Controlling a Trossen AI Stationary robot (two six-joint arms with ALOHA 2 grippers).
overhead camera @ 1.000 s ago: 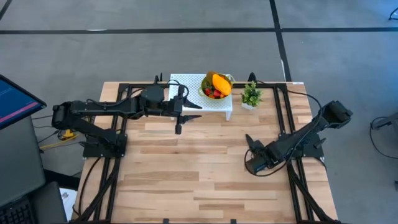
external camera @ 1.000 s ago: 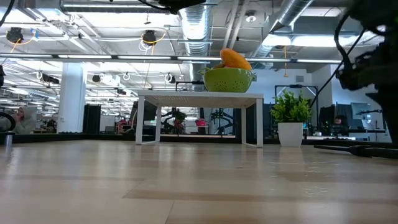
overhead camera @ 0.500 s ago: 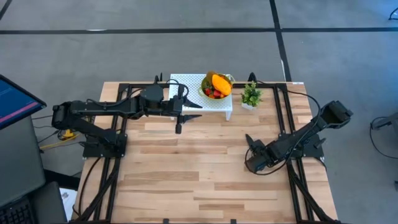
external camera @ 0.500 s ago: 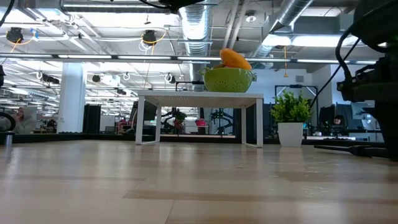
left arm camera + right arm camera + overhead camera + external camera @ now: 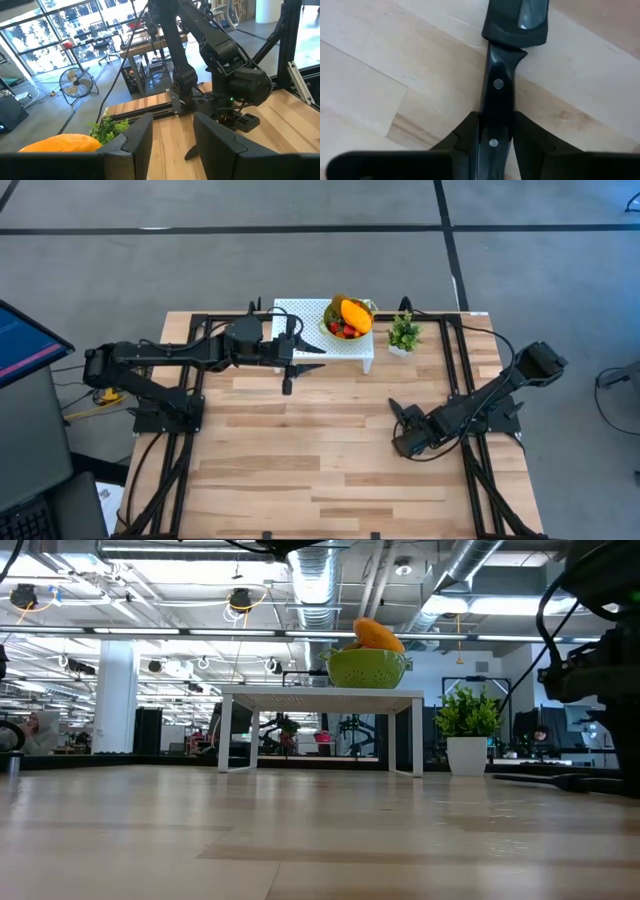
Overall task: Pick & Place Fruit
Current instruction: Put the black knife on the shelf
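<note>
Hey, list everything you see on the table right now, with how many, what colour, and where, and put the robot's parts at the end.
Table: one, light wood, under everything.
Stand: one, white, perforated top, far edge of the table.
Bowl: one, green, on the stand.
Mango: one, orange-yellow, on top in the bowl.
Berries: several, red and dark, in the bowl beside the mango.
Plant: one, green in a white pot, on the table right of the stand.
Knife: one, black, flat on the table at the right gripper.
Left gripper: dark, empty, part open, raised near the stand.
Right gripper: dark, low over the table, fingers on both sides of the knife handle.
</note>
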